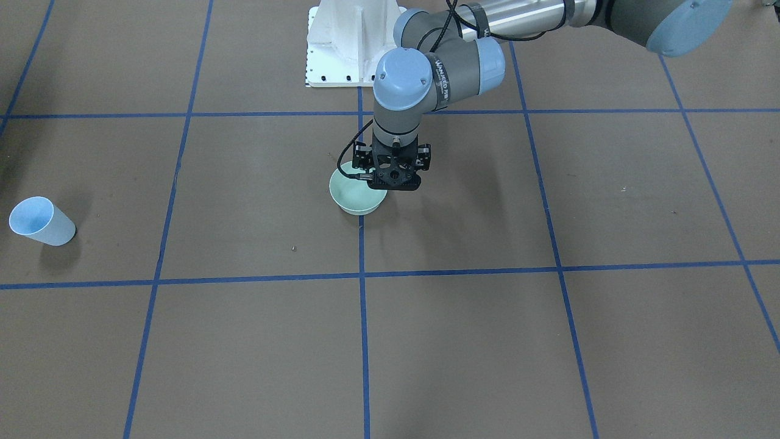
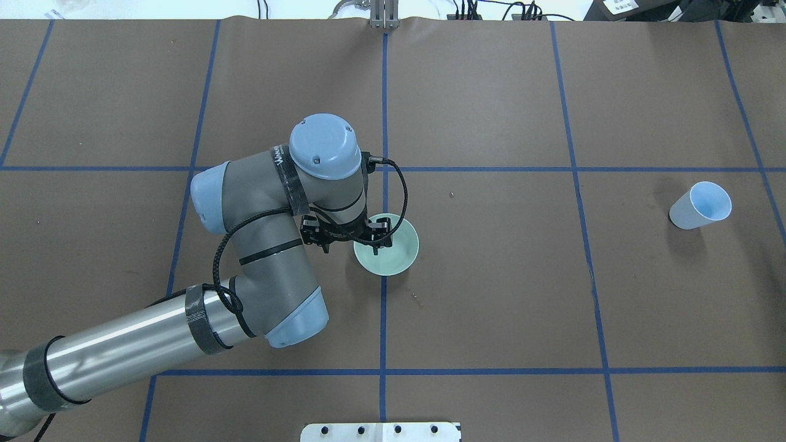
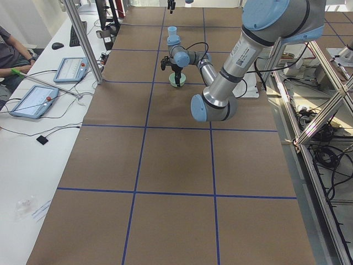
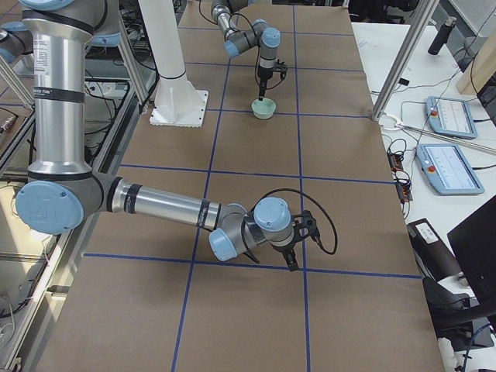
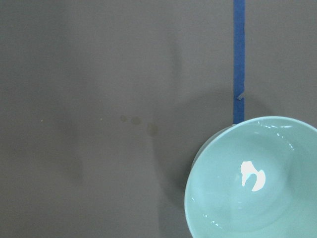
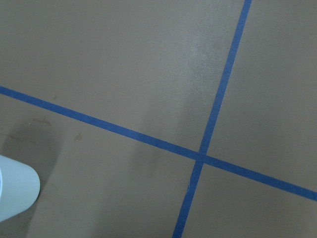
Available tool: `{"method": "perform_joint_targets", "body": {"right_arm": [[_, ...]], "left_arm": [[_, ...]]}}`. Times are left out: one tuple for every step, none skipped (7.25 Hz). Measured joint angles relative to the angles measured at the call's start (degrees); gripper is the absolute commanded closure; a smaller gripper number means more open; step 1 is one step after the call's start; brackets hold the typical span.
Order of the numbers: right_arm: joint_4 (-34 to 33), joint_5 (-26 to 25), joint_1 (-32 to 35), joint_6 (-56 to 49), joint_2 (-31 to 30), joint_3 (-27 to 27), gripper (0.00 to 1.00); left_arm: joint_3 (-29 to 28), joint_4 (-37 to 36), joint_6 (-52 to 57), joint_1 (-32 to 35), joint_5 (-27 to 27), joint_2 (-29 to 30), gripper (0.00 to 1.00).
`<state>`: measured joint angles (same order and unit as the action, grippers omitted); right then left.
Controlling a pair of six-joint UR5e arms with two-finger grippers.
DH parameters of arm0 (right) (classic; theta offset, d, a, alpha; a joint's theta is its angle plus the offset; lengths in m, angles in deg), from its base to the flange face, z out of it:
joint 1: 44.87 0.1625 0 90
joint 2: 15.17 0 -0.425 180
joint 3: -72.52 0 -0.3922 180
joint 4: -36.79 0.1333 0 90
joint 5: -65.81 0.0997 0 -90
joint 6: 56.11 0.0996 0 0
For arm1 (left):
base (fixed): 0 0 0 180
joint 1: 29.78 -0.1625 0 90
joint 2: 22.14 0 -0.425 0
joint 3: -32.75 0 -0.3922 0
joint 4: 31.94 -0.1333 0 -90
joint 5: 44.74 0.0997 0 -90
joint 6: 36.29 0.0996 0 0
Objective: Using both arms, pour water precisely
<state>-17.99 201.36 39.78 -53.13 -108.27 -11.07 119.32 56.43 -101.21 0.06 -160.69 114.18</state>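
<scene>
1. The water cannot be picked out for sure in the front view. The pale green bowl (image 1: 353, 200) sits near the middle of the table (image 1: 548, 341), on a blue tape line (image 1: 364, 341). The left arm (image 1: 426, 67) hangs the left claw (image 1: 393, 183) straight down over the bowl's far right rim. This claw is open and starting to close. A light-blue cup (image 1: 41, 222) stands well apart at the view's left edge.
2. From overhead, the left claw (image 2: 349, 240) covers the bowl's left rim, and the cup is far off to the right.
3. In the left side view, the near arm reaches along the table to the bowl. A person's arm (image 3: 14, 55) rests at the desk on the far left.
4. In the right side view, the right arm (image 4: 155, 205) lies low and near, with the right claw (image 4: 293, 260) pointing down by a tape crossing. It is open.
5. In the left wrist view, the bowl fills the lower right corner. A white glint (image 5: 252, 176) lies inside it, and we cannot tell whether it is water or glaze.
6. In the right wrist view, the cup's side shows at the lower left edge, apart from a tape crossing.
</scene>
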Motion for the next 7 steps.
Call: {"method": "perform_joint_targets", "body": {"right_arm": [[-5.0,0.0,0.8,-2.4,0.7,-2.3,0.01],[-7.2,0.0,1.1,-3.4,0.9,-3.3,0.01],[-8.0,0.0,1.3,-3.8,1.0,-3.7,0.01],[-8.3,0.0,1.4,-3.9,1.1,-3.9,0.01],[-8.4,0.1,1.4,-4.0,1.1,-3.9,0.01],[-8.4,0.3,1.5,-4.0,1.1,-3.9,0.01],[-8.4,0.4,1.5,-4.0,1.1,-3.9,0.01]], "left_arm": [[-1.0,1.0,-0.6,0.0,0.0,0.2,0.22],[-2.5,3.2,-2.1,-0.1,0.0,0.3,0.39],[-4.1,5.6,-3.6,-0.1,0.0,0.5,0.72],[-5.0,7.2,-4.6,-0.1,0.0,0.5,1.00],[-5.3,7.8,-5.0,-0.1,0.0,0.5,1.00],[-5.2,8.1,-5.1,0.0,0.0,0.5,1.00],[-5.0,8.2,-5.2,0.1,-0.1,0.5,1.00]]}}
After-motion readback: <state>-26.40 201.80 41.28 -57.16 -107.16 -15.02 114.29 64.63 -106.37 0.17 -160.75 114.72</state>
